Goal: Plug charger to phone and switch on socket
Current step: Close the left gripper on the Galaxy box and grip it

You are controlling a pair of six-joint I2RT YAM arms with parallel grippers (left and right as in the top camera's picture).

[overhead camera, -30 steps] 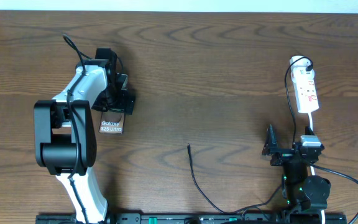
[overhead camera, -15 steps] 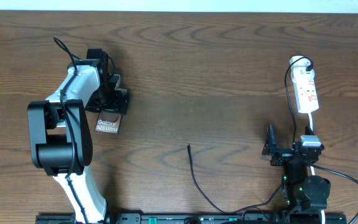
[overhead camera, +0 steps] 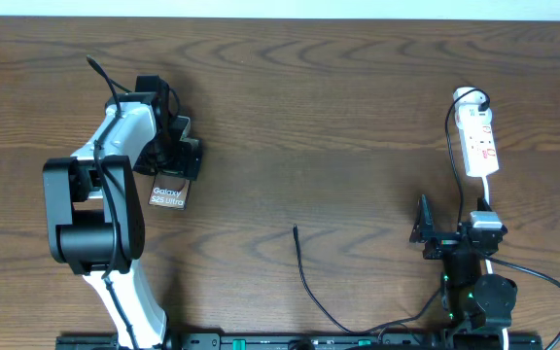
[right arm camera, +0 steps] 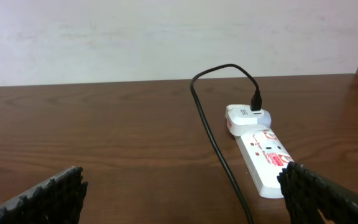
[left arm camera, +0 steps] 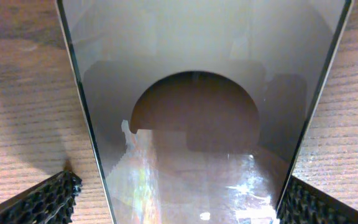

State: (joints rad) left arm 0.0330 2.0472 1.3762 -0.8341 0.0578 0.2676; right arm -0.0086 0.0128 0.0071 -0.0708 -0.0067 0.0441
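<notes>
The phone (overhead camera: 167,196), dark with white "Galaxy" lettering, lies flat at the left. It fills the left wrist view (left arm camera: 197,93). My left gripper (overhead camera: 176,156) is open wide and straddles the phone's middle, with a finger on each long edge (left arm camera: 179,202). The charger cable (overhead camera: 304,272) lies at front centre, and its black plug tip (overhead camera: 295,229) lies free on the wood. The white socket strip (overhead camera: 480,141) is at the far right and also shows in the right wrist view (right arm camera: 267,160). My right gripper (overhead camera: 452,231) is open and empty just in front of the socket (right arm camera: 179,199).
A white round plug (overhead camera: 467,97) sits at the strip's far end, with a black cable (right arm camera: 213,134) plugged into it and running back toward the right arm. A white cord (overhead camera: 487,194) leaves the strip's near end. The wooden table (overhead camera: 319,117) ends at a pale wall.
A second ago my left arm and the phone sat slightly further right. Both have shifted left. Nothing has moved in the last half second. The right arm is still.
</notes>
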